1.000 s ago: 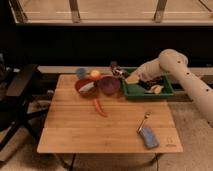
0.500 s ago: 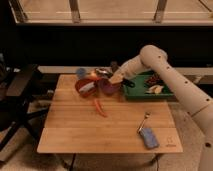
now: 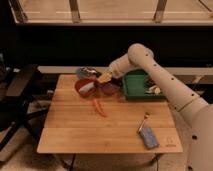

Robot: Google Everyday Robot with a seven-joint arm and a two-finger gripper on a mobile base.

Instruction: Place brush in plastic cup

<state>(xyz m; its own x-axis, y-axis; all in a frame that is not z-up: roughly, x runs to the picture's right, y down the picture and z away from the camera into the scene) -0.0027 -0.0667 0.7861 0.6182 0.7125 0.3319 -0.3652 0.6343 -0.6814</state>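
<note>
Blue plastic cup (image 3: 81, 74) behind the red bowl (image 3: 86, 86): the gripper (image 3: 104, 78), clamped shut on the brush (image 3: 91, 71) (apparently over the rim), should centre it, lower, then release.

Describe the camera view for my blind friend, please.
A white robot arm reaches from the right over a wooden table, its shut claw hanging over a red round bowl and a dark purple round bowl, near a small light-blue plastic cup.
</note>
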